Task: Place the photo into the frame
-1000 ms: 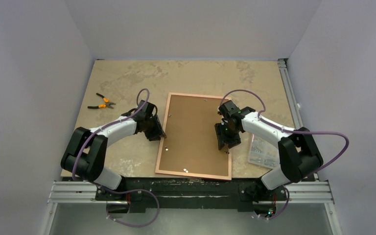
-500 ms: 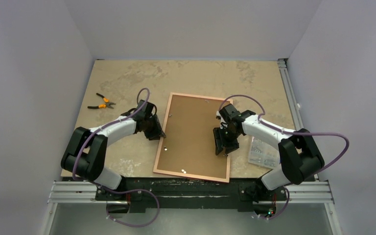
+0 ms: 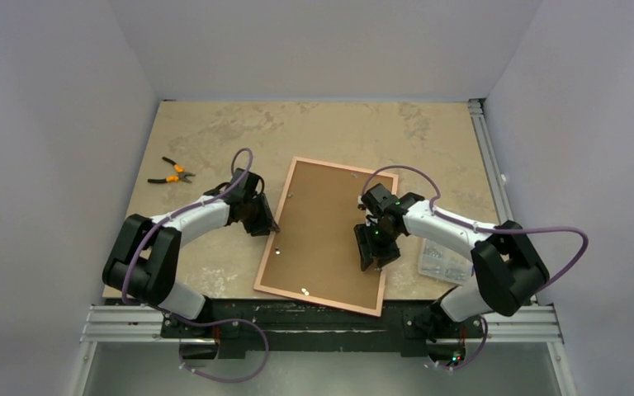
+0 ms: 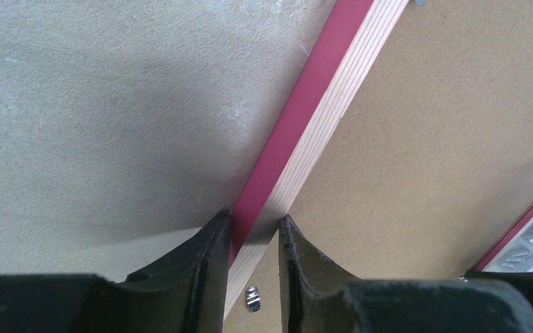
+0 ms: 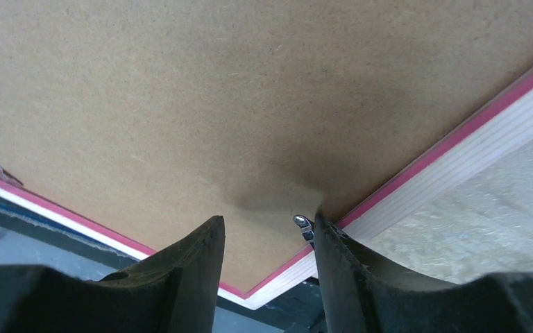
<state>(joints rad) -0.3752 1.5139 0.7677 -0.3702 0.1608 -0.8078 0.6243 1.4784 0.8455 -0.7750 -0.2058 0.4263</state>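
Note:
The frame lies face down on the table, its pink border around the brown backing board. The photo is hidden. My left gripper is shut on the frame's left rail. In the left wrist view the pink and wood rail runs between the fingers of the left gripper. My right gripper is open, tips down on the backing board near the frame's right rail. In the right wrist view the right gripper spans bare board, its right finger beside a metal tab and the rail.
Orange-handled pliers lie on the table at the left. A clear box of small parts lies right of the frame. The frame's near edge sits close to the table's front edge. Another small metal tab is on the board by the left fingers.
The frame has turned: its near end slid left and its far end right. My right gripper has moved left and nearer on the board. The left arm has stayed put.

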